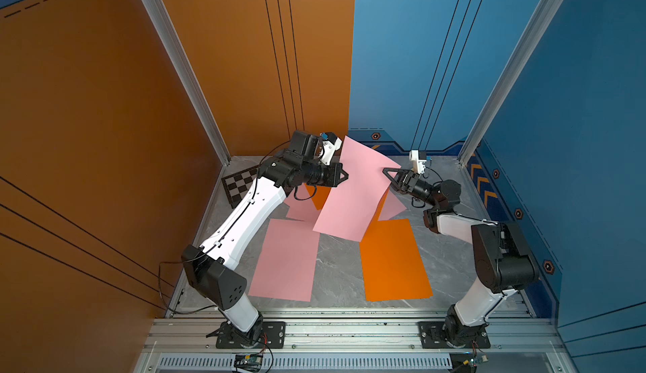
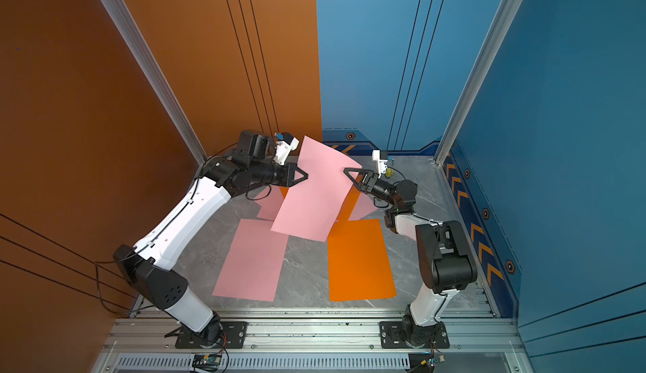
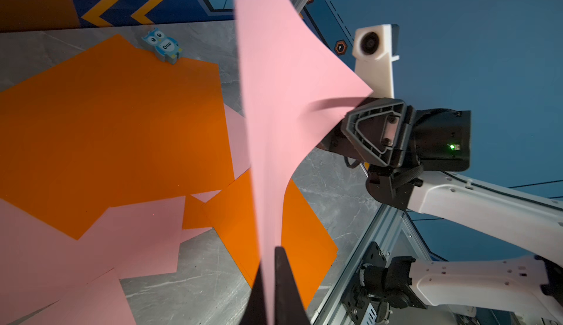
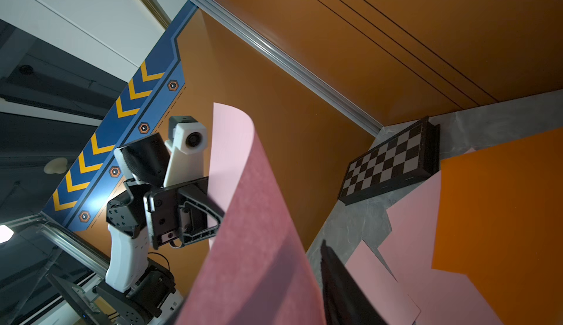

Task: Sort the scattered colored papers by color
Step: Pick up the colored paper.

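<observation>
A pink paper (image 1: 353, 193) (image 2: 314, 193) hangs lifted and curved above the table's back middle. My left gripper (image 1: 346, 175) (image 3: 268, 262) is shut on its left edge. My right gripper (image 1: 386, 171) (image 4: 292, 265) stands at its right edge with the sheet (image 4: 259, 247) between the jaws. One finger (image 4: 335, 277) shows a gap to the paper, and the other is hidden behind it. Another pink paper (image 1: 285, 259) lies flat at front left, and an orange paper (image 1: 393, 259) at front right. More pink (image 1: 304, 207) and orange (image 3: 106, 131) papers overlap under the lifted one.
A black-and-grey checkered board (image 1: 241, 184) (image 4: 393, 162) sits at the back left corner. A small blue owl figure (image 3: 163, 46) rests on the orange sheet near the back wall. A small yellow thing (image 2: 388, 171) lies behind my right wrist. An aluminium rail (image 1: 349, 329) runs along the front.
</observation>
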`<state>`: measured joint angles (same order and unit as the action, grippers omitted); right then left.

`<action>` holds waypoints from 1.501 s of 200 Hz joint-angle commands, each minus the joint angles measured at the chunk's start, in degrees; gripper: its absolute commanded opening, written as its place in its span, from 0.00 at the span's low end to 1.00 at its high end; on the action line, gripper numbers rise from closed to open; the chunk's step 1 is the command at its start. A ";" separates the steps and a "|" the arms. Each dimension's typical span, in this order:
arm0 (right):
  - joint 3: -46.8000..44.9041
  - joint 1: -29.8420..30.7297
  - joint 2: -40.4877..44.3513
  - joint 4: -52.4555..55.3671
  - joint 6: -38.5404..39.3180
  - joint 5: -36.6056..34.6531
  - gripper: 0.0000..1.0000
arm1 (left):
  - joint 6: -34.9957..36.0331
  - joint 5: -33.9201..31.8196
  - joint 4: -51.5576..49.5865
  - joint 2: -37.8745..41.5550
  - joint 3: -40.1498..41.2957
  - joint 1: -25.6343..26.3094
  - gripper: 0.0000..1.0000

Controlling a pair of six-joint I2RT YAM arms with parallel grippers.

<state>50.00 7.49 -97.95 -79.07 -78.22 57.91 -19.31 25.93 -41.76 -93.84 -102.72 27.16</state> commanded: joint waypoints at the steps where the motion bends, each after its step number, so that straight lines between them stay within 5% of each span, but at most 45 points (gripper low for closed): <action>1: 1.11 -0.04 1.85 -2.15 -1.23 0.98 0.39 | -0.89 -0.73 -0.78 0.98 0.93 -1.35 0.00; 65: 2.49 1.18 1.27 3.55 2.06 -0.37 0.09 | -1.48 -1.01 -0.69 2.93 3.11 -2.26 0.00; 100: 5.24 3.79 5.29 28.72 18.66 -2.74 0.00 | -2.00 -1.73 -0.69 5.21 5.85 -3.18 0.00; 117: 8.69 5.99 8.53 48.59 32.50 -6.48 0.00 | -2.30 -2.72 -0.72 6.67 8.46 -3.81 0.15; 140: 15.24 9.32 11.02 71.79 48.25 -14.88 0.00 | -3.30 -5.67 -0.77 9.75 13.45 -5.68 0.59; 166: 20.80 11.51 10.55 81.97 54.23 -20.17 0.00 | -5.60 -11.62 -0.78 15.02 20.31 -9.76 1.00; 216: 27.73 18.23 9.65 94.03 63.06 -31.31 0.00 | -11.60 -16.25 -0.77 26.16 34.44 -22.33 0.98; 300: 35.29 32.26 4.06 101.42 67.72 -39.94 0.00 | -15.87 -8.55 -0.65 35.87 50.12 -42.75 0.98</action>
<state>82.91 36.42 -91.85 18.55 -12.45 20.88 -33.91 13.54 -41.87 -59.29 -55.18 -11.75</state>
